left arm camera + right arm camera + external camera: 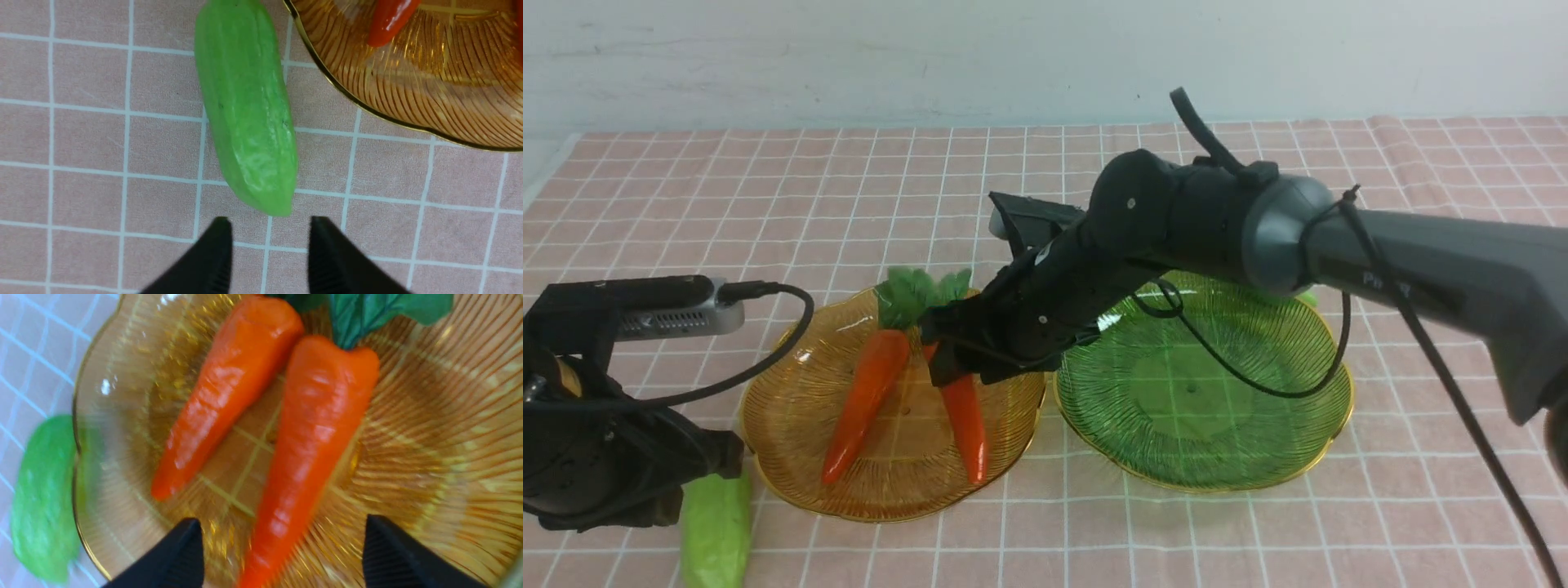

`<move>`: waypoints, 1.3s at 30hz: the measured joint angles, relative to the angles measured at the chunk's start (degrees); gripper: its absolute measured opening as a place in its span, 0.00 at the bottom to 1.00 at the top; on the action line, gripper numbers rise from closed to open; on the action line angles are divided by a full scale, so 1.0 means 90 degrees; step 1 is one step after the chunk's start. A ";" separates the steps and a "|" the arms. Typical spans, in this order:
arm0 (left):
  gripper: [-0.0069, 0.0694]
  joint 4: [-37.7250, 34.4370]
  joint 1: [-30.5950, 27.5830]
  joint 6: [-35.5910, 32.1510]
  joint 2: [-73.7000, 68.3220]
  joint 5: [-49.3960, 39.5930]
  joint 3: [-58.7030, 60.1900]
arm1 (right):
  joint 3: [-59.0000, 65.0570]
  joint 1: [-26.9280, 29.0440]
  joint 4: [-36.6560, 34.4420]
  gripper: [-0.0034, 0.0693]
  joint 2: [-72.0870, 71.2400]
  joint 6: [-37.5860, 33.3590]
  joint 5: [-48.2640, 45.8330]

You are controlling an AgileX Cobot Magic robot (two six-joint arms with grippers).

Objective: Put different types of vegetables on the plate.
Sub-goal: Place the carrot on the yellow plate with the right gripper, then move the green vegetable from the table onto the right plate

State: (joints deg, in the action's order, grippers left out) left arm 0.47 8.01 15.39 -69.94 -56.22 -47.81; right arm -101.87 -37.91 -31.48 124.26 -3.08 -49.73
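Pink checked cloth (1094,163) bears a gourd (245,106) lying just beyond the left gripper's (269,222) parted fingertips. Farther on, the right gripper's (281,520) spread fingers flank one carrot (314,437) of two on the amber plate (784,425); arm lettering (1384,282) is partly hidden.

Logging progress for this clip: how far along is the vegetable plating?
Done: both carrots lie on the amber plate; the green plate looks bare. In hand: right pincer open over the right-hand carrot, left pincer open near the green gourd on the cloth. Left: gripping them and mixing types on a plate.
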 joint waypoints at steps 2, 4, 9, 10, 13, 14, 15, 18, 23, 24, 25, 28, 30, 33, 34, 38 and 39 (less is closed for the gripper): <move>0.53 0.0000 0.0000 0.0000 0.0000 0.0005 0.0000 | -0.0223 0.0031 0.0238 0.72 0.0000 0.0010 -0.0384; 0.62 0.0040 0.0000 0.0009 -0.0022 0.0008 0.0000 | -0.0498 0.0098 0.0546 0.73 -0.0009 0.0021 -0.0878; 0.75 0.0265 0.0000 0.0239 -0.0220 0.0143 0.0000 | -0.1248 0.0356 0.1343 0.70 -0.0180 0.0040 -0.2129; 0.76 0.0316 0.0000 0.0291 -0.0259 0.0169 0.0000 | -0.1372 0.0416 0.1472 0.69 -0.0252 0.0055 -0.2204; 0.76 0.0501 -0.0023 0.0468 -0.0525 0.0202 0.0000 | -0.1553 0.0595 0.2001 0.65 -0.0545 0.0112 -0.2293; 0.75 0.0518 -0.0045 0.0477 -0.0602 0.0202 0.0000 | -0.1566 0.0647 0.2136 0.64 -0.0643 0.0139 -0.2309; 0.72 0.0516 -0.0096 0.0468 -0.0684 0.0202 0.0000 | -0.1566 0.0734 0.2345 0.62 -0.0824 0.0194 -0.2332; 0.57 0.0375 -0.0322 0.0246 -0.0795 0.0207 0.0000 | -0.1393 0.1008 0.2702 0.57 -0.1405 0.0342 -0.2375; 0.12 -0.0564 -0.0976 -0.0702 -0.0815 0.0215 0.0000 | -0.0450 0.1254 0.2819 0.48 -0.2761 0.0399 -0.2461; 0.11 -0.0681 -0.0996 -0.0875 -0.0820 0.0273 0.0000 | -0.0250 0.1254 0.2812 0.47 -0.3036 0.0399 -0.2473; 0.10 -0.0728 -0.1002 -0.0984 -0.0825 0.0336 0.0000 | -0.0100 0.1254 0.2806 0.46 -0.3207 0.0399 -0.2480; 0.18 -0.0765 -0.1009 -0.1130 -0.0847 0.0558 0.0000 | 0.0184 0.1254 0.2785 0.44 -0.3572 0.0399 -0.2504; 0.30 -0.0772 -0.1009 -0.1288 -0.0933 0.0666 0.0000 | 0.0259 0.1254 0.2763 0.44 -0.3628 0.0399 -0.2518; 0.57 -0.0793 -0.1009 -0.1442 -0.1307 0.0672 0.0000 | 0.0305 0.1254 0.2739 0.44 -0.3628 0.0399 -0.2518; 0.65 -0.0793 -0.1009 -0.1469 -0.1464 0.0672 0.0000 | 0.0305 0.1254 0.2705 0.44 -0.3628 0.0399 -0.2518; 0.88 -0.0793 -0.1009 -0.1492 -0.2053 0.0807 0.0000 | 0.0305 0.1254 0.2616 0.44 -0.3628 0.0399 -0.2518; 0.91 -0.0793 -0.1009 -0.1492 -0.2173 0.0833 -0.0006 | 0.0305 0.1254 0.2593 0.44 -0.3628 0.0399 -0.2518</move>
State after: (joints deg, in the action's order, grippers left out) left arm -6.67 -1.07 1.96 -89.50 -48.73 -47.86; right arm -99.12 -26.62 -8.15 91.61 0.51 -72.39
